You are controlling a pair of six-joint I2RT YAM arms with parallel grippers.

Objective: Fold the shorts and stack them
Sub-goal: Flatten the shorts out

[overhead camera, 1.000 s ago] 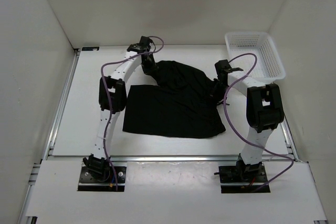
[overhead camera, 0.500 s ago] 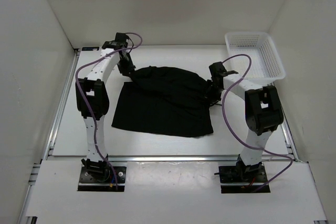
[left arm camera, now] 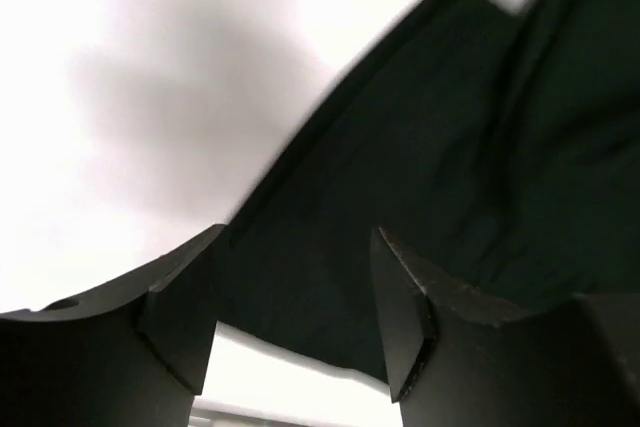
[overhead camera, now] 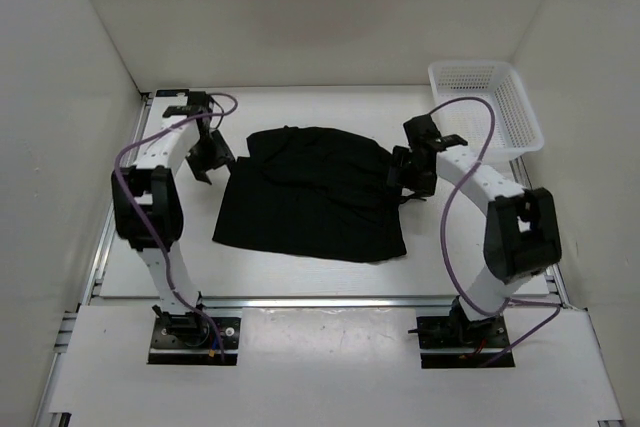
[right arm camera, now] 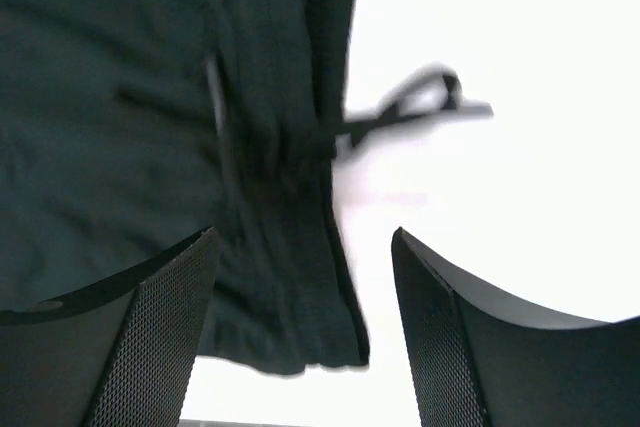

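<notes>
The left gripper (overhead camera: 207,158) stands with its jaws apart and nothing between them, just off the far left corner of the shorts (overhead camera: 315,192). The right gripper (overhead camera: 402,178) is likewise spread and empty at the right edge of the fabric, where the waistband and a loose drawstring (right arm camera: 420,99) show in its wrist view. The shorts lie in the middle of the table (overhead camera: 180,247) and appear doubled over, the upper layer rumpled. This placement suits a further fold. A white basket (overhead camera: 522,119) sits at the far right corner, well apart. No brand, label or writing is legible.
</notes>
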